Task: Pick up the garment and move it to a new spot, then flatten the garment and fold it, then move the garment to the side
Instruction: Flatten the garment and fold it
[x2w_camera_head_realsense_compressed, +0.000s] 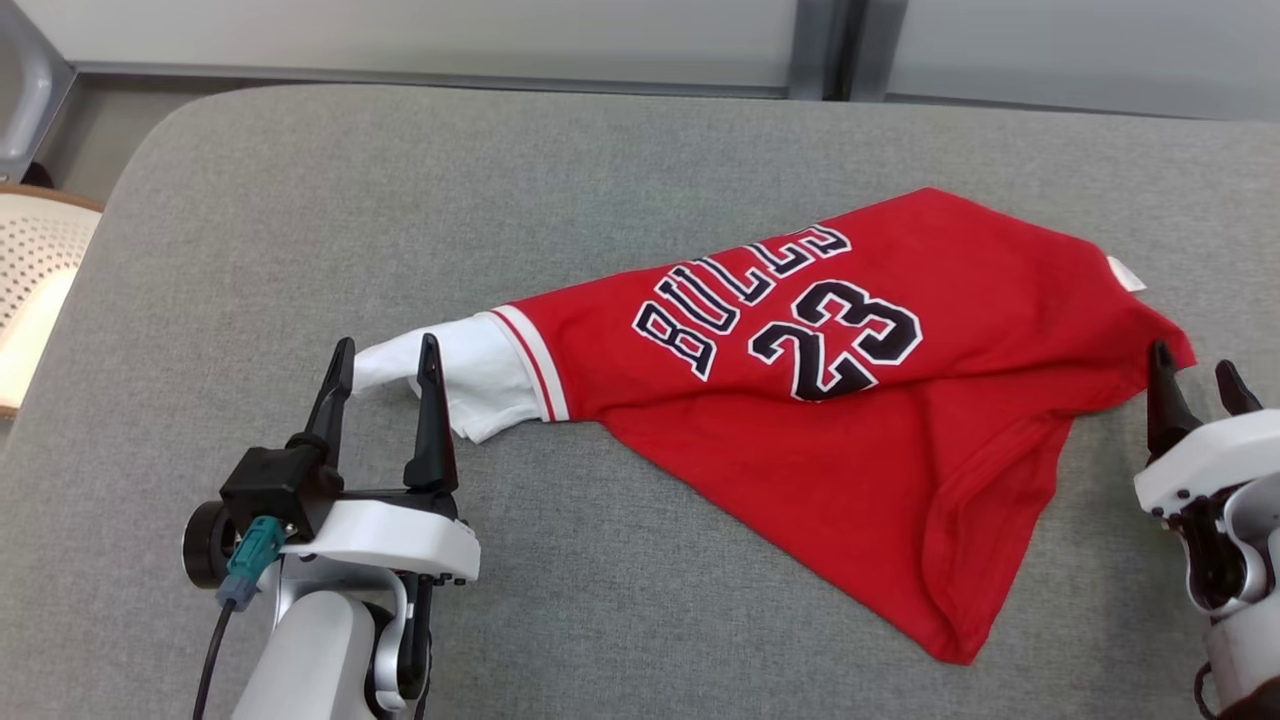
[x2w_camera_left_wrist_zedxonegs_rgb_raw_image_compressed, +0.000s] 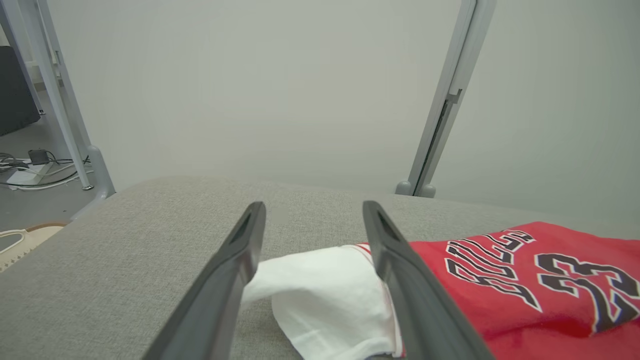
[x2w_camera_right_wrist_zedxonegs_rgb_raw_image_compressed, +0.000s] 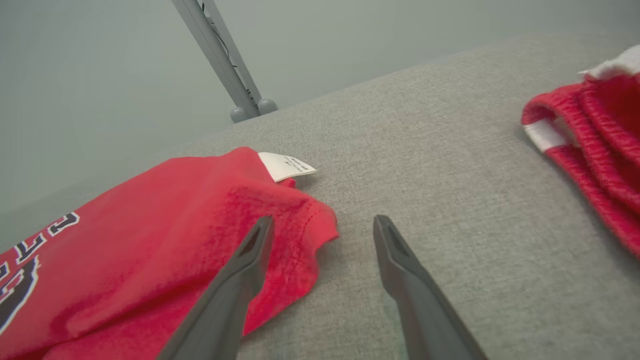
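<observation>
Head view: found red Bulls jersey (x2w_camera_head_realsense_compressed: 800, 400) lying mid grey cushioned top (x2w_camera_head_realsense_compressed: 300, 200), creased, lower corner doubled. Saw left gripper (x2w_camera_head_realsense_compressed: 388, 345) spread astride white sleeve (x2w_camera_head_realsense_compressed: 480, 375), right gripper (x2w_camera_head_realsense_compressed: 1192, 358) spread at opposite corner, nothing pinched. Judged relocation done; flattening unfinished; folding, side move left.

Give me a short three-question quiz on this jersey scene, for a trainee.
1. True or false: the left gripper stands open at the white sleeve of the red short-sleeved jersey.
2. Which number is printed on the jersey? A 32, B 23, C 45.
3. Which gripper is nearest the jersey's small white label?
Key: 1 true; 2 B; 3 the right gripper.
</observation>
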